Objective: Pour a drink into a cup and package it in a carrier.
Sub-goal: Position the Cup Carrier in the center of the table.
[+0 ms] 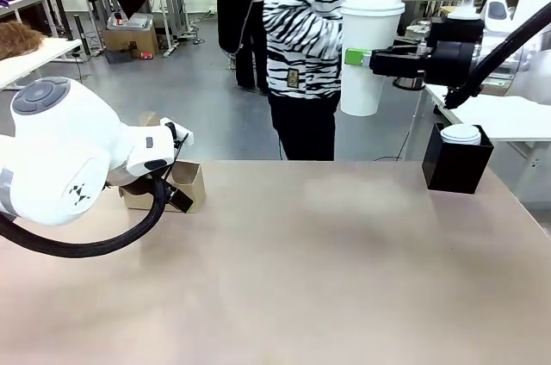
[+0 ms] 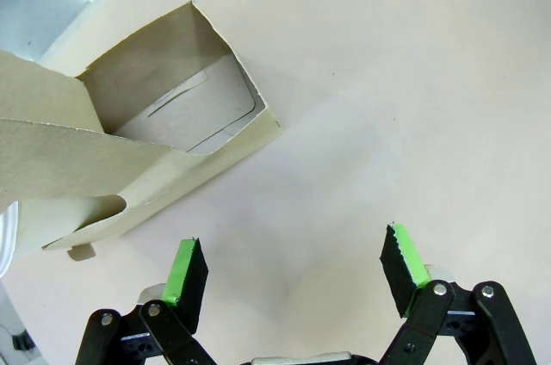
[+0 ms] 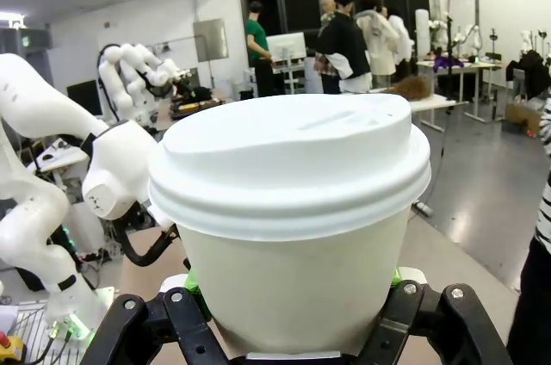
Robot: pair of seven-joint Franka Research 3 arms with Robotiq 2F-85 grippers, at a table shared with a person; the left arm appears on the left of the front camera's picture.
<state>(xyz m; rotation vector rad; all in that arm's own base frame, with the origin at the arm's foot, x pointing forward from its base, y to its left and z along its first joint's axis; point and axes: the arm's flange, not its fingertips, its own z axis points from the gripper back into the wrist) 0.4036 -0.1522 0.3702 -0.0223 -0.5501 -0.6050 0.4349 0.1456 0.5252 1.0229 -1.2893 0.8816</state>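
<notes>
The cup point(image 1: 370, 55), capped with a white lid point(image 1: 373, 3), is held high in the air toward the far right, pinched at mid-height by the right tool point(image 1: 362, 58). The lid hides whatever is inside. The carrier point(image 2: 172, 89) sits at the left of the surface point(image 1: 327, 270). The left arm point(image 1: 60, 150) masks much of it in the front view, and the left wrist view cuts it off. The left tool point(image 2: 297, 266) hovers just beside it, spread wide and holding nothing. A black box point(image 1: 455, 167) stands at the far right.
</notes>
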